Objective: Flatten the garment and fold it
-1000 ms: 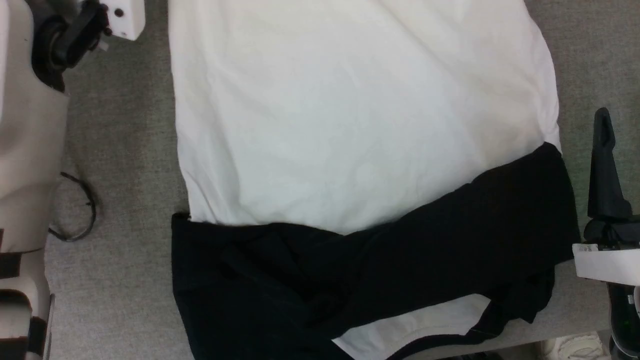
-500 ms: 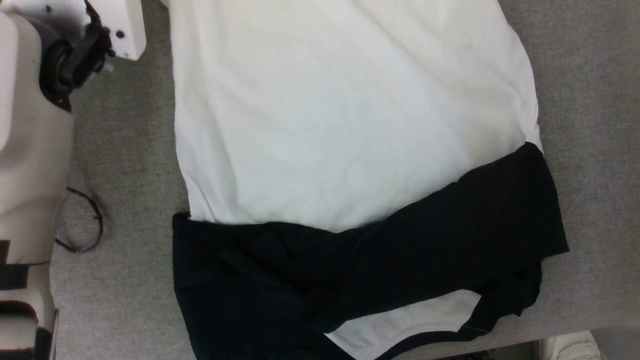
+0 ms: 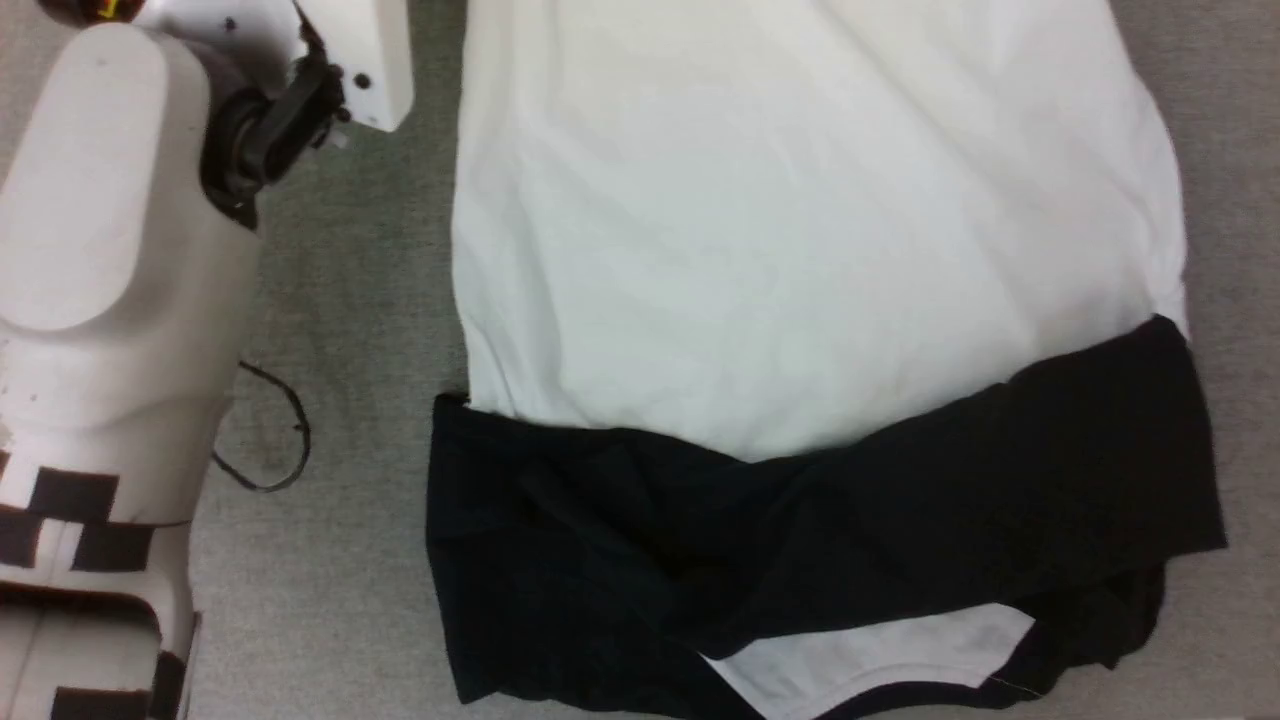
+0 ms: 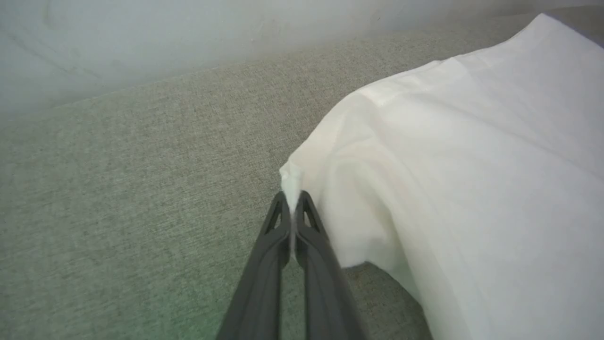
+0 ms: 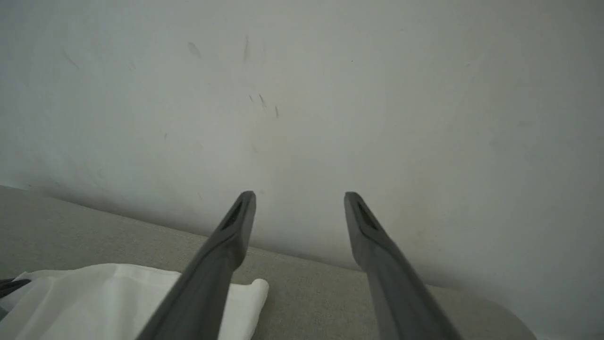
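Now the left gripper (image 4: 292,202) pinches the garment (image 3: 800,250) by its white edge.
Its far end is cut off; the right gripper (image 5: 299,196) gapes open; the head view has slid sideways since before.

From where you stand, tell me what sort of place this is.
Probably an indoor garment-folding workstation, likely a lab or test room. A white T-shirt with black sleeves lies spread on a grey fabric-covered work surface, which butts against a bare, scuffed pale wall.
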